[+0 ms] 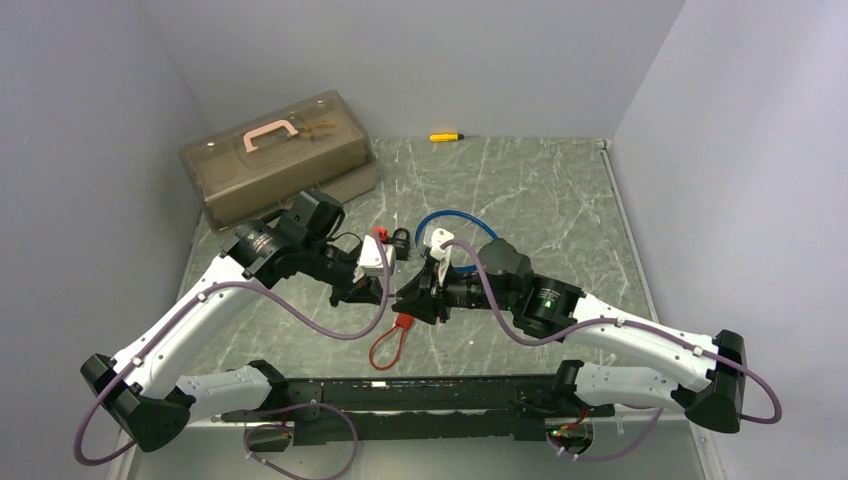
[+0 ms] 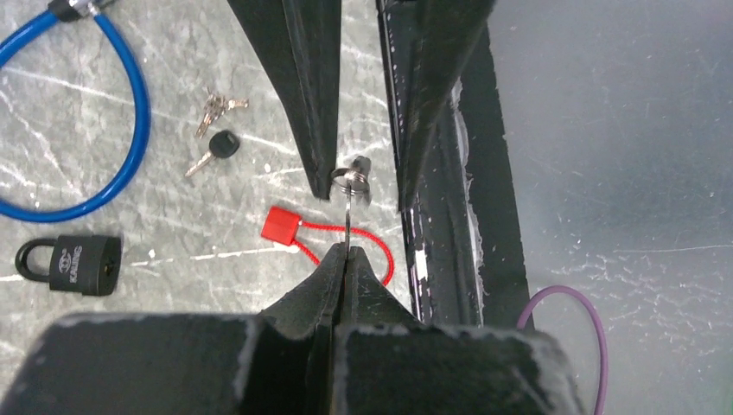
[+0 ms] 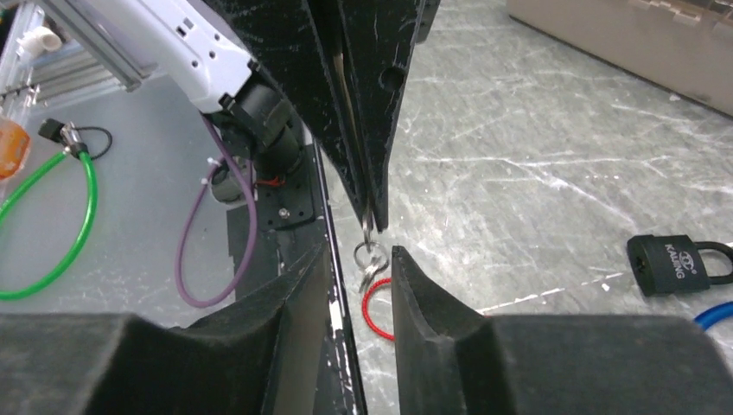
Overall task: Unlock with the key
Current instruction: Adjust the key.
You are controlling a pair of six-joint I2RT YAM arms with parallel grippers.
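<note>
Left wrist view: left gripper [image 2: 346, 257] has its jaws pressed together on a small, flat silver key [image 2: 347, 226] seen edge-on, and the key's steel split ring [image 2: 351, 178] stands just past the jaw tips. Right gripper [image 2: 361, 197] comes in from the opposite side with its jaws spread, one on either side of the ring, and no contact is visible. Right wrist view agrees: the ring [image 3: 370, 256] hangs between the spread jaws. The key is therefore off the grey marbled desk [image 2: 173, 52], carried by the left jaws alone. A black padlock [image 2: 69, 264] lies on the desk left of the left jaws, well apart from them. A red plastic seal tag [image 2: 281, 226] sits below and just left of the jaw tips. Judgement: the step in hand is a handover or regrip. To do it well, close the right jaws on the ring, and keep the left pinch firm until they hold it. The ring end points outward, so the blade is probably buried in the left jaws, though I cannot tell for certain. Confirm the blade is exposed before approaching the padlock.
</note>
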